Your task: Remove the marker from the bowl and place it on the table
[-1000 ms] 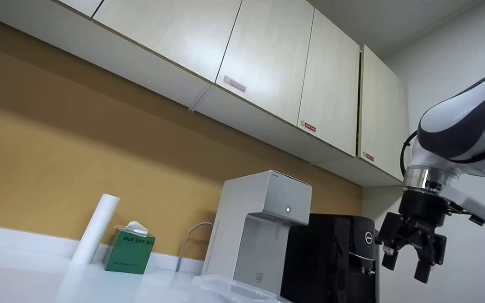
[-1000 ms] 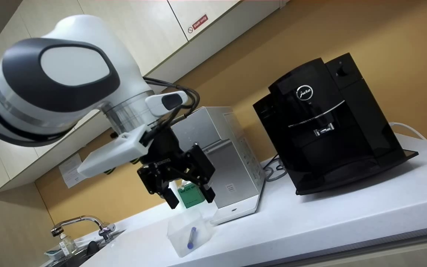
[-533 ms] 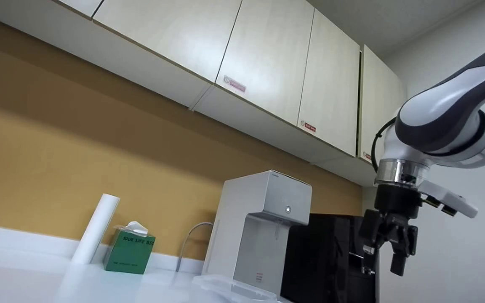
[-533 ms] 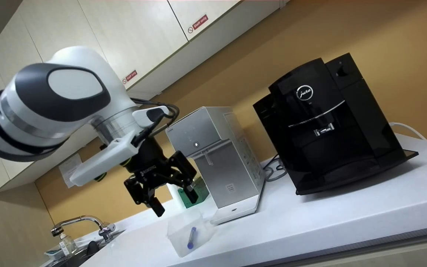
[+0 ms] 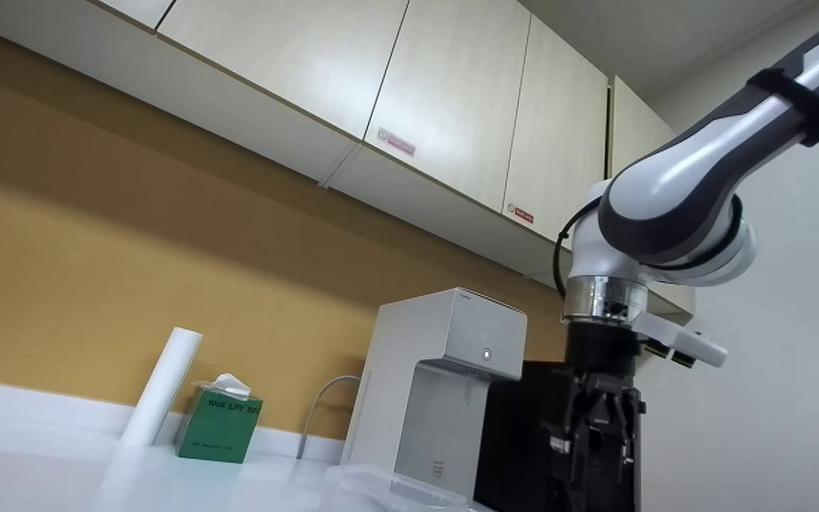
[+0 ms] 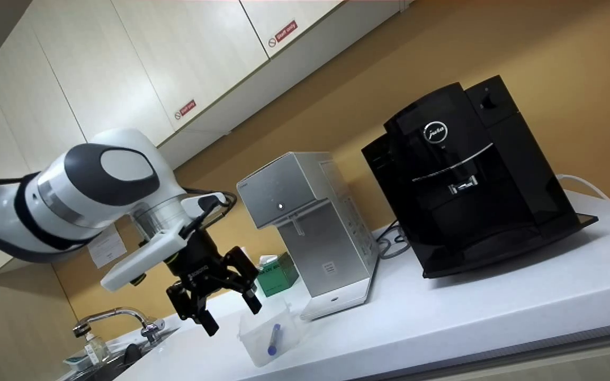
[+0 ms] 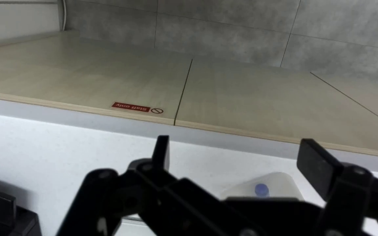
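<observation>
Your gripper (image 6: 233, 315) hangs above the counter (image 6: 389, 328), its jaws spread wide with nothing between them; in an exterior view it is up and to the left of the translucent plastic tub (image 6: 256, 346). The marker (image 6: 274, 339) is inside that tub, near the counter's front edge and left of the water dispenser (image 6: 307, 227). This looks like the approach, so line up before you descend. In the wrist view the marker's round blue end (image 7: 261, 190) shows low, nearer the right-hand finger (image 7: 318, 167), and the gripper's own body hides the rest; shift until it sits midway. The marker seems to lean, though you cannot be sure from here, so rotate until the jaws would close across its barrel. Come straight down, both fingertips inside the rim: the tub looks light and probably slides or tips if you clip its wall. Close gently, lift straight until the lower end clears the rim, then lay the marker on the counter, back from the front edge, releasing only once it rests, since it may roll.
</observation>
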You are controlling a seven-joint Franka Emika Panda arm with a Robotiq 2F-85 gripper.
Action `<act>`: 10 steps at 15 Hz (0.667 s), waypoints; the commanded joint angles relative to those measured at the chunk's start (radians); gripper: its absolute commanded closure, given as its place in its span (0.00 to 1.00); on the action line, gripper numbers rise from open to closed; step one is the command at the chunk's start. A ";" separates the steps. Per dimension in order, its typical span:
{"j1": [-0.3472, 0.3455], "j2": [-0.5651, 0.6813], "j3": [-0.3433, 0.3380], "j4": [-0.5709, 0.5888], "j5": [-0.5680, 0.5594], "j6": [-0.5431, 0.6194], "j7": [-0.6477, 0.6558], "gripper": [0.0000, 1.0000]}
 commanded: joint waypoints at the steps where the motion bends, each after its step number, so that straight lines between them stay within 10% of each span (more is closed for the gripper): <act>1: 0.026 0.027 -0.016 0.014 -0.012 0.015 0.018 0.00; 10: 0.031 0.119 0.060 0.058 -0.055 0.114 0.146 0.00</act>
